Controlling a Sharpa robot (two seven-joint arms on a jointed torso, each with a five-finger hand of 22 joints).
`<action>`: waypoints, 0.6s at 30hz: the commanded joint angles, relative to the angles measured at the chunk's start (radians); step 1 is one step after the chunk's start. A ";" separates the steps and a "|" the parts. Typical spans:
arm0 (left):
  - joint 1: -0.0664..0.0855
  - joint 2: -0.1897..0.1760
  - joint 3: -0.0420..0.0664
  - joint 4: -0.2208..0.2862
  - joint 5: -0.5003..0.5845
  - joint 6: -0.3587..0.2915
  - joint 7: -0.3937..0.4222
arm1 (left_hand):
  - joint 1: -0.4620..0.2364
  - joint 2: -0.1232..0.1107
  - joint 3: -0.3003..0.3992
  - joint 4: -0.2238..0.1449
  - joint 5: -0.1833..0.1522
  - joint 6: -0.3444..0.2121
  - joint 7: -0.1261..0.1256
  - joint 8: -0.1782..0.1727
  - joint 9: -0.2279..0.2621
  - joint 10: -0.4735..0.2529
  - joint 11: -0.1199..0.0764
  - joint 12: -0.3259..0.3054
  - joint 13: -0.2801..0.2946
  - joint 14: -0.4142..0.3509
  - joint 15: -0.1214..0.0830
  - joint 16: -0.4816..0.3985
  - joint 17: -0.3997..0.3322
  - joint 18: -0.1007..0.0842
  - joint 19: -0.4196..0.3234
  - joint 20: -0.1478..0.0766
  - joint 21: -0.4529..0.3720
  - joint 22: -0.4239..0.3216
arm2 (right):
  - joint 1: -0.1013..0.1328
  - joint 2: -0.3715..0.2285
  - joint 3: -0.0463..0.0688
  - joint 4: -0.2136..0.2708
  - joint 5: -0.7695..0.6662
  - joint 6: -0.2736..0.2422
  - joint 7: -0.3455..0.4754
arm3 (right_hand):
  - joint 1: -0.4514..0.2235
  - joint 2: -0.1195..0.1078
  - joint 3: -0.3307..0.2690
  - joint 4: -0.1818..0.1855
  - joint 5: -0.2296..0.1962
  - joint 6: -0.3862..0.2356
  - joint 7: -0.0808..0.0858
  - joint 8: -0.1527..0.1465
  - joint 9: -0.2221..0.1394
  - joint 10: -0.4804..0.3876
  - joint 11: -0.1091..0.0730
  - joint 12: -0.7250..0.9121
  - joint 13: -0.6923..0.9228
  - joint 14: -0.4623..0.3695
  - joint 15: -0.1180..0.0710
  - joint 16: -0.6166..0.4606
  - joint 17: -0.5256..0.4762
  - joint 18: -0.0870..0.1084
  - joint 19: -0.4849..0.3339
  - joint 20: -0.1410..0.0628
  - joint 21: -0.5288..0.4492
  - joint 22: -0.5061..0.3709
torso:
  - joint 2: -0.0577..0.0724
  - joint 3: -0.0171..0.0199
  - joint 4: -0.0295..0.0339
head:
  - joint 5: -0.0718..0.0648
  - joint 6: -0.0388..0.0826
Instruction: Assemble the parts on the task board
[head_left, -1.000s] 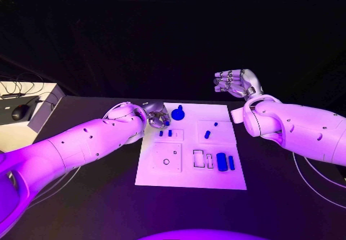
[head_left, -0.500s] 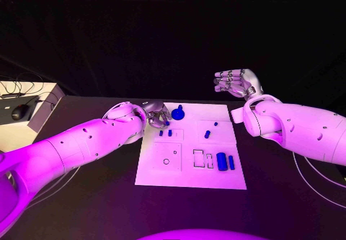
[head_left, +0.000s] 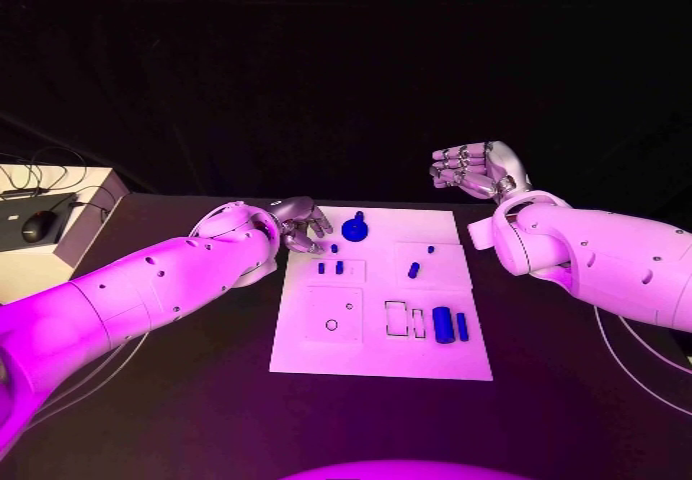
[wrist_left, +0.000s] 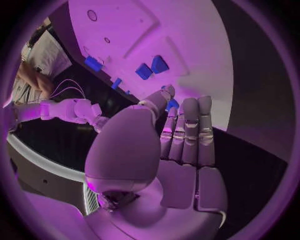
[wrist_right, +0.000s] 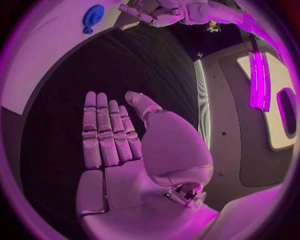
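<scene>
Overhead, both the left hand (head_left: 299, 224) and right hand (head_left: 476, 166) hang empty with fingers extended.

No text, label, brand, number or sign can be read on anything in these pictures.
</scene>
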 joint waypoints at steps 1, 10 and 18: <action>0.000 -0.021 0.014 0.022 0.036 0.006 0.013 | 0.010 0.001 -0.030 0.008 -0.002 -0.002 0.005 -0.004 -0.001 -0.016 0.002 0.012 0.000 -0.009 0.001 -0.011 -0.015 0.009 -0.002 0.007 -0.016 -0.010 | 0.000 -0.011 0.000 0.002 -0.107 0.098 -0.043 | 0.020 0.001 -0.003 -0.014 -0.044 0.022 -0.003 0.002 0.001 0.023 -0.006 -0.005 -0.001 0.040 -0.012 0.004 0.003 0.004 0.030 -0.013 0.019 0.009 | -0.002 -0.0003 0.0015 | -0.004 0.003; 0.000 -0.106 0.062 0.071 0.322 -0.073 0.090 | 0.014 0.008 -0.063 0.048 -0.001 0.070 0.048 0.000 0.002 -0.010 -0.004 0.045 -0.001 -0.037 -0.002 -0.131 -0.094 -0.006 -0.022 0.010 -0.107 -0.073 | -0.002 -0.052 -0.001 0.005 -0.383 0.240 -0.115 | 0.089 -0.003 -0.066 -0.056 -0.120 0.086 -0.020 -0.001 0.001 0.139 -0.049 -0.021 0.001 0.280 -0.098 0.060 0.034 0.020 0.194 -0.100 0.185 0.098 | -0.005 -0.0013 0.0020 | -0.025 0.013; -0.030 -0.197 0.070 0.138 0.906 -0.047 0.236 | -0.038 0.027 -0.063 0.113 -0.014 0.128 0.050 0.004 0.004 0.059 -0.012 0.043 -0.002 -0.104 0.027 -0.442 -0.221 -0.067 -0.138 0.045 -0.332 -0.235 | -0.016 -0.088 -0.003 0.028 -0.723 0.279 -0.257 | 0.092 0.012 -0.128 -0.066 -0.118 0.114 -0.035 -0.007 -0.001 0.217 -0.078 -0.031 0.002 0.309 -0.137 0.268 0.208 0.003 0.149 -0.163 0.444 0.303 | -0.008 -0.0042 -0.0004 | -0.050 0.022</action>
